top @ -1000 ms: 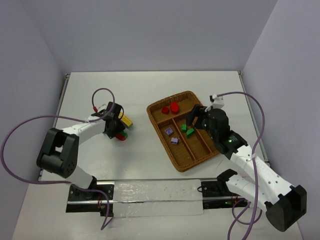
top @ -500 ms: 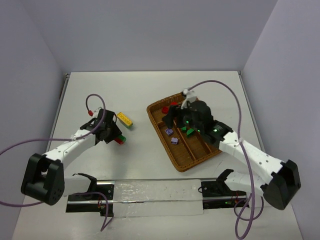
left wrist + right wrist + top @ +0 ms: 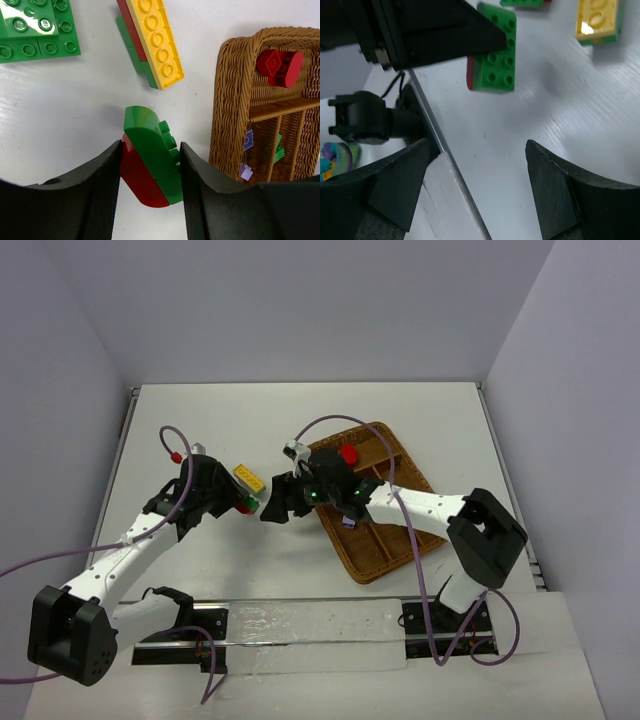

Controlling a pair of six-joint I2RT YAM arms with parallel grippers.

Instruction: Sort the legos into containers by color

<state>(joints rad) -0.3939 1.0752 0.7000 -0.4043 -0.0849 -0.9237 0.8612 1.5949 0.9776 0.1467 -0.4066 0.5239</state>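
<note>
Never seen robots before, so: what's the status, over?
Left gripper shut on green-red lego clump. Right gripper open, empty, close by, toward wicker tray.

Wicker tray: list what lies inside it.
Two red legos lie in the crosswise section; two pale purple legos and green legos lie in long slots. The right arm covers part of the tray from above.

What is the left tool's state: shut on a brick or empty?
The left tool is shut on a green-and-red lego clump; in the wrist view both fingers press its sides.
</note>
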